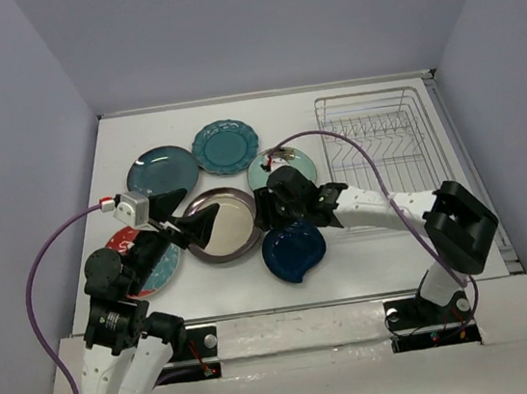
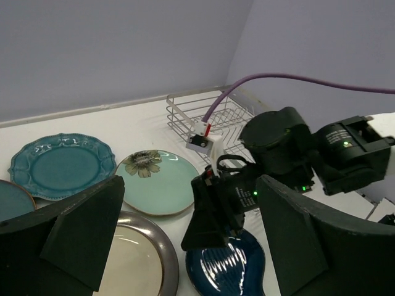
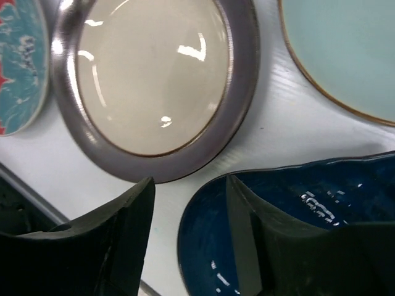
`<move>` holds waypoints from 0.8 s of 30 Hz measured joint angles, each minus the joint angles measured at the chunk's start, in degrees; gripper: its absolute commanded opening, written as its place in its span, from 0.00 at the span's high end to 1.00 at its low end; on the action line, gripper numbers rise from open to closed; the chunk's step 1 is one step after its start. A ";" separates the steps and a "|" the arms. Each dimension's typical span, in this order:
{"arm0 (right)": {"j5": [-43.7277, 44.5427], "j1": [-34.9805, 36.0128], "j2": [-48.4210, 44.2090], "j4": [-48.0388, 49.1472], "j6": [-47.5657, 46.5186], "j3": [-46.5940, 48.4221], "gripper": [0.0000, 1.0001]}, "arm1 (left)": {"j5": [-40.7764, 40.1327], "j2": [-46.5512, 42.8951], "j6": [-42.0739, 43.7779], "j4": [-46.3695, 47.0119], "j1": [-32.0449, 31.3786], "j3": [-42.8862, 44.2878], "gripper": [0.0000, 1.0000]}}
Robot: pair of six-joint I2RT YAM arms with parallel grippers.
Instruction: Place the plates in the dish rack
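The navy leaf-shaped plate lies flat near the table's front. My right gripper is low over its left rim, open, with one finger inside the plate, the other outside, and a gap to the rim. The brown-rimmed cream plate lies just left of it. My left gripper hovers wide open above the cream plate, holding nothing. The mint flower plate, teal scalloped plate, dark teal plate and red-rimmed teal plate all lie flat. The dish rack holds no plates.
The right arm's purple cable arcs over the rack's left side. White walls enclose the table on three sides. The rack stands close to the right wall. The left arm's wrist partly covers the red-rimmed plate.
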 measured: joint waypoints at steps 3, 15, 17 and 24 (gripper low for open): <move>-1.97 -2.58 4.17 0.02 -1.03 1.20 0.43 | -0.02 -0.02 0.00 -0.11 -0.20 0.00 0.01; -12.31 -7.91 12.59 9.92 -0.13 0.98 0.45 | -0.26 0.00 0.00 -0.11 -0.61 0.00 0.01; -13.84 -7.89 13.64 11.91 0.22 0.98 0.45 | -0.26 0.00 0.00 -0.11 -0.74 0.00 0.01; -16.28 -8.31 17.18 18.51 3.48 -0.20 0.46 | -0.42 0.04 0.00 -0.11 -0.74 0.00 0.01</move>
